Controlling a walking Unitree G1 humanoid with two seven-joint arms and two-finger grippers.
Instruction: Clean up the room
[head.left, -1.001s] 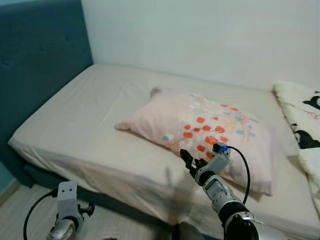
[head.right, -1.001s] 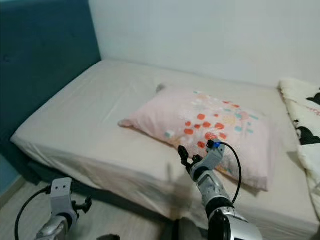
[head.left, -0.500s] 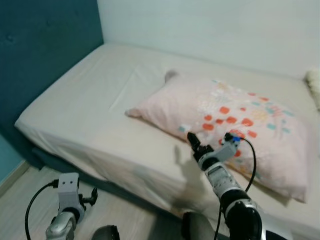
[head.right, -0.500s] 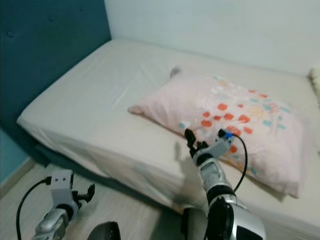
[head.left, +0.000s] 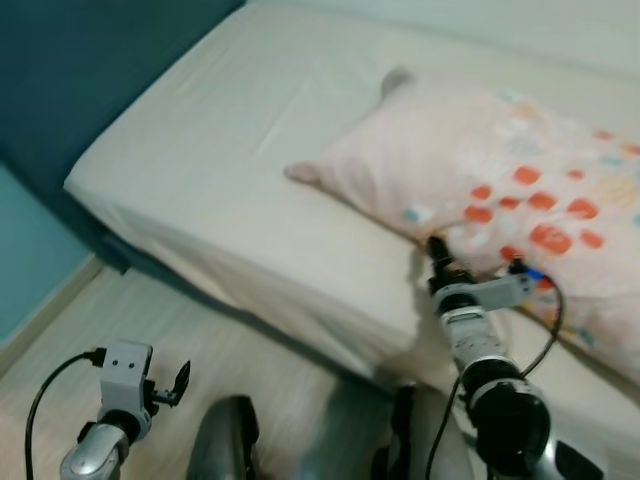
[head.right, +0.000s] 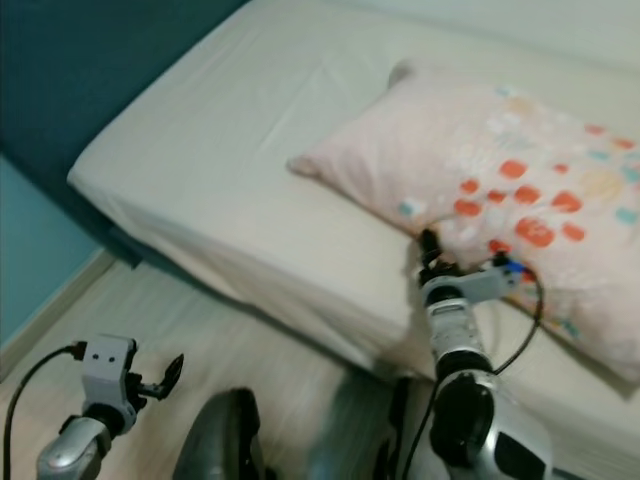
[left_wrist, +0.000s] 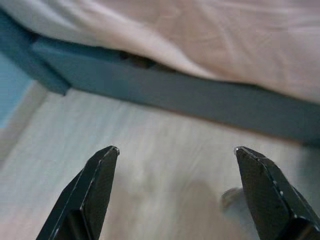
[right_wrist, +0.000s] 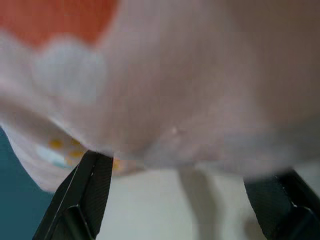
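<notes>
Directly ahead of the right tool (head.left: 436, 252), spread wide and empty, lay the pillow (head.left: 510, 180): likely soft, light; pinch its near edge. Left tool (head.left: 178, 378) hung open.

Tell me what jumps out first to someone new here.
The pink pillow with red and teal spots lies on the cream bed. The right pincer sits open at the pillow's near edge, fabric close between its fingers. The left pincer hangs open, low over the wooden floor.

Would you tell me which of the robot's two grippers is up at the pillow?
The right gripper, its open fingers at the near edge of the pink spotted pillow; the left gripper hangs low over the wooden floor.
</notes>
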